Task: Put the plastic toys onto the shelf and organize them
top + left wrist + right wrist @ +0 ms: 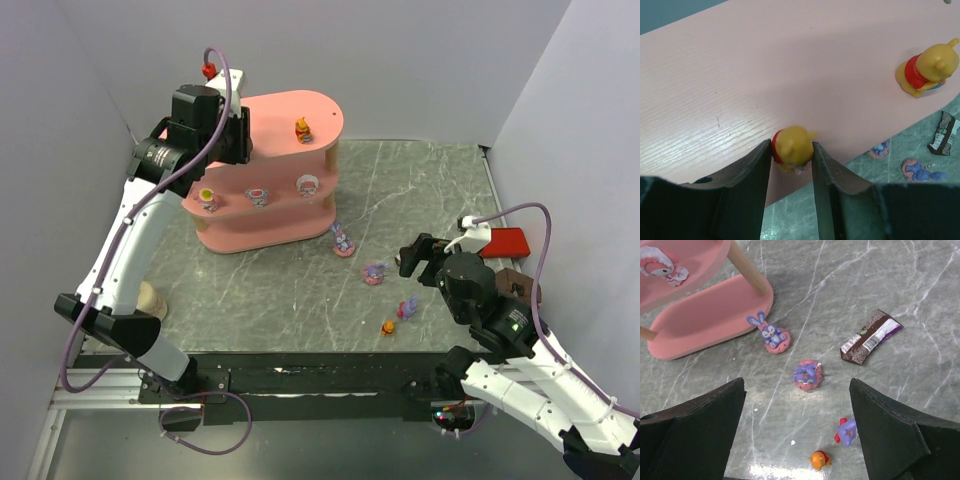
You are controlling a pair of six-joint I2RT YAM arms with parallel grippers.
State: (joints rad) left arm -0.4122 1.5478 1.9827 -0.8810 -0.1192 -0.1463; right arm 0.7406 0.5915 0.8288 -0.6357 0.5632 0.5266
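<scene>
Left wrist view: we are loosening our grip on an orange bear (791, 150) in the left gripper (791, 145) at the six-o'clock edge of the top of the shelf (740, 75), where release could tip it off, while our right gripper (796, 390) hangs wide open.

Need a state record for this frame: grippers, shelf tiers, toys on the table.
left gripper: jaws loosening around bear, at the top tier's near edge
right gripper: open, empty, above the table
shelf top tier: one shelved bear
middle tier: three pink-white toys
bottom tier: no toy seen
on table: three purple toys, one loose bear, snack bar, red box
</scene>
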